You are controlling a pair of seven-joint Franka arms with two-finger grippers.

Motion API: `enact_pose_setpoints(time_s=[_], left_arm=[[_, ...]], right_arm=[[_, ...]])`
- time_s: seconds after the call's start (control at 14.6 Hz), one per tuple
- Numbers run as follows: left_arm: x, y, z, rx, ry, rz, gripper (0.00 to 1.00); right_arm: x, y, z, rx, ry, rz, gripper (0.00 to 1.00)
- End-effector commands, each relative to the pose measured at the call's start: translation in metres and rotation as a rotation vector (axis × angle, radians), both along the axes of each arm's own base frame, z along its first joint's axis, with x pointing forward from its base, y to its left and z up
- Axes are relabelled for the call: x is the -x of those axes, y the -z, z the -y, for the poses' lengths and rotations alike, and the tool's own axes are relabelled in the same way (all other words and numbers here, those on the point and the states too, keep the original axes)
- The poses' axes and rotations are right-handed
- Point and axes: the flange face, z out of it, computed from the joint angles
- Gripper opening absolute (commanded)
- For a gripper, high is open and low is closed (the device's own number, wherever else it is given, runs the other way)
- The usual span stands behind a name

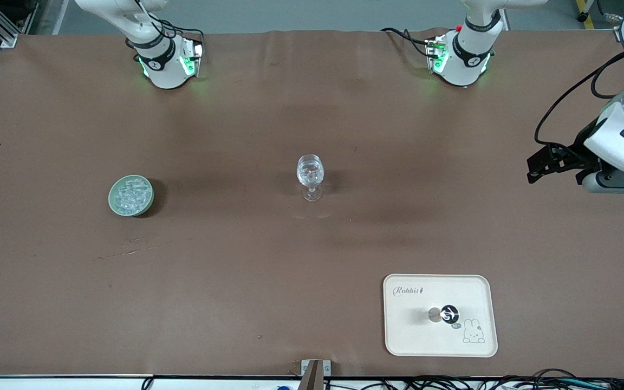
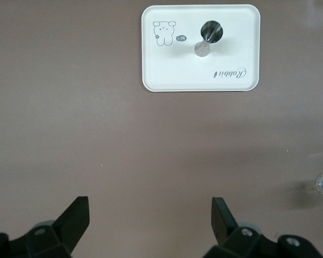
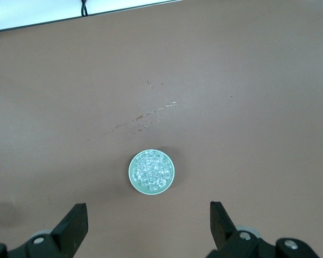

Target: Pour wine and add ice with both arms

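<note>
Mid-table stands an empty wine glass (image 1: pixel 310 184), upright. Ice (image 1: pixel 130 194) fills a small green bowl (image 1: pixel 115 206) toward the right arm's end. On a cream tray (image 1: pixel 474 346) nearer the front cam sits a shiny metal goblet. Left gripper (image 2: pixel 151 217) & right gripper (image 3: pixel 149 219) hang over the brown mat (image 1: pixel 225 281), fingers spread, holding nothing.

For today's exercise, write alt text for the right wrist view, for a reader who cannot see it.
A small round green bowl heaped with ice sits on the brown table, seen from straight above. The right gripper hovers over the table beside the bowl with its jaws open, holding nothing. Faint scratch marks show on the table near the bowl.
</note>
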Motion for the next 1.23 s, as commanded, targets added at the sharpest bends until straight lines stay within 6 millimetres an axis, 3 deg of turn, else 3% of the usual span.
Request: enact_pose_setpoints(time_s=[0.0, 0.48, 1.17], left_arm=[[0.023, -0.007, 0.002, 0.009, -0.004, 0.013, 1.00], [0.043, -0.004, 0.005, 0.043, -0.009, 0.020, 1.00], [0.043, 0.000, 0.001, 0.003, 0.111, 0.016, 1.00]], right_arm=[[0.006, -0.005, -0.002, -0.024, 0.013, 0.005, 1.00], [0.008, -0.003, -0.003, -0.027, 0.015, -0.015, 1.00], [0.009, -0.004, -0.010, -0.029, 0.006, -0.024, 1.00]])
